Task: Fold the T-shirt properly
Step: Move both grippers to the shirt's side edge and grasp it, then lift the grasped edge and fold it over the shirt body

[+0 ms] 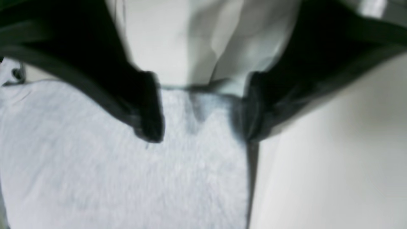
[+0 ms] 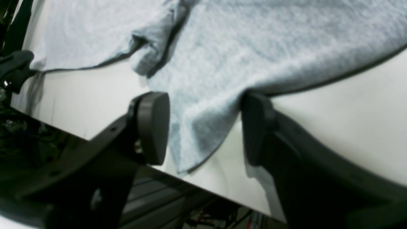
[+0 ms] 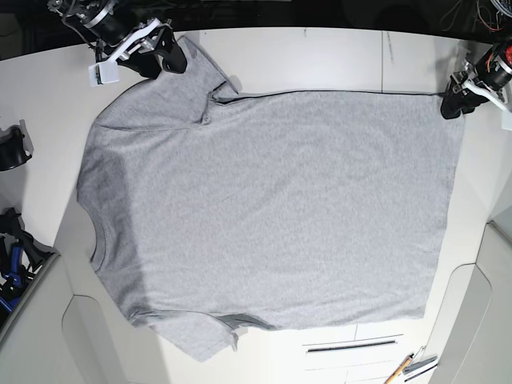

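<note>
The grey T-shirt [image 3: 272, 208] lies spread flat on the white table [image 3: 320, 56], plain side up, with the neck at the left and the hem at the right. My right gripper [image 3: 172, 58] hovers at the far left sleeve. In the right wrist view it [image 2: 203, 127] stands open, and the sleeve's edge [image 2: 197, 133] hangs between its fingers. My left gripper [image 3: 450, 104] is at the far right hem corner. The left wrist view shows it [image 1: 203, 111] open, straddling that corner of the shirt [image 1: 95, 165], with bare table to its right.
A black object [image 3: 10, 148] sits at the table's left edge, with blue-handled items [image 3: 12, 260] below it. Small tools [image 3: 412, 368] lie at the front right. The table's edge runs just under the right gripper [image 2: 222, 194].
</note>
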`<action>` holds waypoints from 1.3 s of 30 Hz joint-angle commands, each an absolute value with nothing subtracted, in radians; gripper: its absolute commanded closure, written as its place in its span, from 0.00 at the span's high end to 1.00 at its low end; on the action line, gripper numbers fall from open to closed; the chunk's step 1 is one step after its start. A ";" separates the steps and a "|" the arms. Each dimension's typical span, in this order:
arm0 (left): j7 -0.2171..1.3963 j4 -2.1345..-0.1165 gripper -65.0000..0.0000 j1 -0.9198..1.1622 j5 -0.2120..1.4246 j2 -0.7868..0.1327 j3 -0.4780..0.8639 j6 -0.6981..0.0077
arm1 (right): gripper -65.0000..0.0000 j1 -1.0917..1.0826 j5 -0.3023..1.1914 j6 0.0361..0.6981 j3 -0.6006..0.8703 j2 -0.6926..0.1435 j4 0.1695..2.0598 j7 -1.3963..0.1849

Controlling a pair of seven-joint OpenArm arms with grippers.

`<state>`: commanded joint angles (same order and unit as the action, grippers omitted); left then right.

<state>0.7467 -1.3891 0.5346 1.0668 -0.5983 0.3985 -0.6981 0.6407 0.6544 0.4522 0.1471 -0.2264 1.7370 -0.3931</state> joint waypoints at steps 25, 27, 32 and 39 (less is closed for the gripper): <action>0.813 -1.523 0.00 0.497 0.995 -0.602 0.516 -0.698 | 0.00 0.627 0.659 0.576 0.230 -0.227 1.898 -0.427; 0.806 -1.549 0.00 0.496 1.020 -0.614 0.517 -0.698 | 0.00 0.627 0.671 0.576 0.252 -0.227 1.920 -0.427; 0.756 -1.568 0.00 0.475 0.994 -0.643 0.517 -0.698 | 0.00 0.598 0.673 0.576 0.316 -0.231 1.966 -0.427; 0.739 -1.568 0.00 0.397 0.957 -0.646 0.517 -0.698 | 0.00 0.467 0.627 0.576 0.328 -0.252 1.953 -0.427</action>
<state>0.7395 -1.5677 0.3973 0.9573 -0.6460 0.5167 -0.6981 0.4671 0.6266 0.5758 0.3279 -0.2523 1.9526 -0.4274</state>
